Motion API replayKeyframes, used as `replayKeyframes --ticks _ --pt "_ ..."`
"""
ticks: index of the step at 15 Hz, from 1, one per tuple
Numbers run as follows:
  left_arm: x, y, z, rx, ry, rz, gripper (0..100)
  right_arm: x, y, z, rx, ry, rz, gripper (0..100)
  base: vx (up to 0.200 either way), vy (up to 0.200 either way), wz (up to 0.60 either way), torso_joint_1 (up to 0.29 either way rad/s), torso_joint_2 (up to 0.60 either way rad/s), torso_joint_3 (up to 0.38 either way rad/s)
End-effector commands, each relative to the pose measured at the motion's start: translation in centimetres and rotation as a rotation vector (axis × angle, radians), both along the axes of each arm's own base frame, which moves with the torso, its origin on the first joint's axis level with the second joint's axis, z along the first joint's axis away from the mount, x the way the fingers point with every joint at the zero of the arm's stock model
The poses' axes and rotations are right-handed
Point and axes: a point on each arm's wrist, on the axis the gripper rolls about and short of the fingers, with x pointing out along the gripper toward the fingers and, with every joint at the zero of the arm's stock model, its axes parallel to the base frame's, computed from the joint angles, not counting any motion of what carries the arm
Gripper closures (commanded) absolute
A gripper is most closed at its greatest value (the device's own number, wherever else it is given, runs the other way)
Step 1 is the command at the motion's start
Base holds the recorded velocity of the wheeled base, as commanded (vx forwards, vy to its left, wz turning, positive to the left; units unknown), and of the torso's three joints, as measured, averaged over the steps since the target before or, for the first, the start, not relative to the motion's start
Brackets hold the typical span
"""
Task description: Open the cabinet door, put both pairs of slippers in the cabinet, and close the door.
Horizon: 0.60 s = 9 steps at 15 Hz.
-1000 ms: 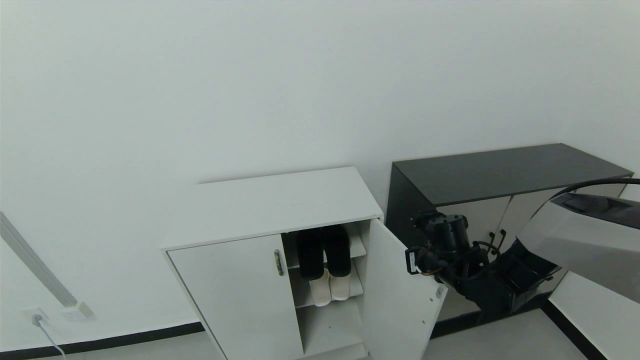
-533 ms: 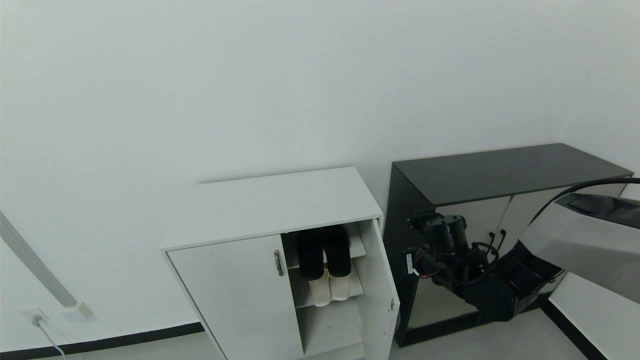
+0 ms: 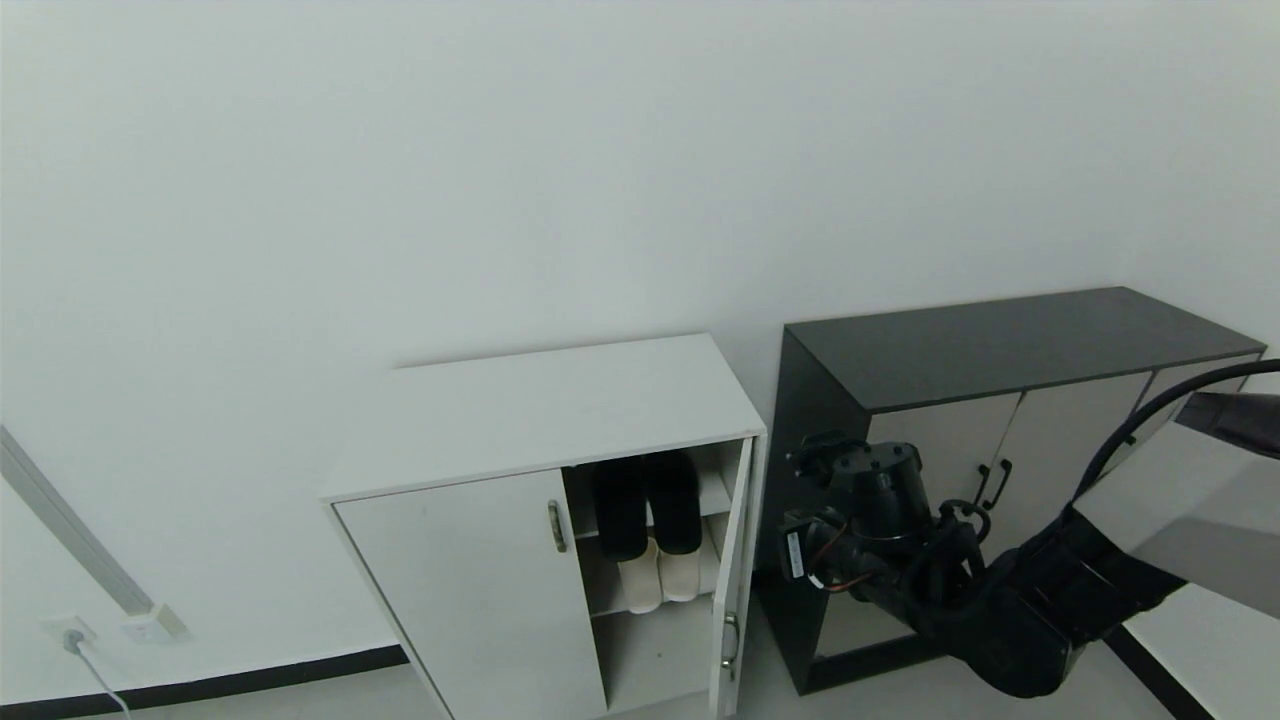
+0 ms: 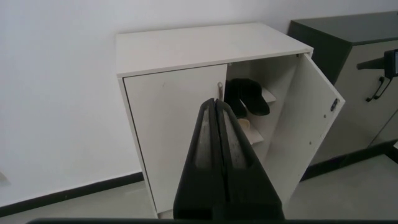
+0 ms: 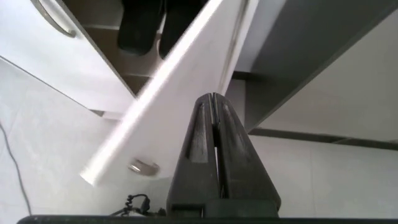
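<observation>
The white cabinet [image 3: 540,410] has its left door [image 3: 480,590] closed and its right door [image 3: 735,560] partly open, seen almost edge-on. Inside, black slippers [image 3: 645,500] lie on the upper shelf and white slippers [image 3: 660,580] on the shelf below. My right arm's wrist [image 3: 865,500] hangs just right of the door. My right gripper [image 5: 214,96] is shut and empty, its tips at the outer face of the right door [image 5: 180,93], above the door handle [image 5: 144,166]. My left gripper [image 4: 216,102] is shut and empty, held back in front of the cabinet [image 4: 205,50].
A black-topped cabinet [image 3: 1000,340] stands directly right of the white one, with a narrow gap between them. A wall socket with a cable [image 3: 70,635] sits low on the left wall. Grey floor lies in front.
The right door has swung from wide open to nearly edge-on, toward the cabinet. My right arm has moved left along with it.
</observation>
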Motion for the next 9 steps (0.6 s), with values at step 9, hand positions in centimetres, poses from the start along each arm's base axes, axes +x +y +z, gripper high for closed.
replayKeyframes --ticks 9 --pt "0.01 0.00 0.00 0.000 0.001 0.001 100 -1.36 -0.03 -0.34 -0.002 0.008 0.068 100 0.000 0.000 0.27 0.002 0.00 0.002"
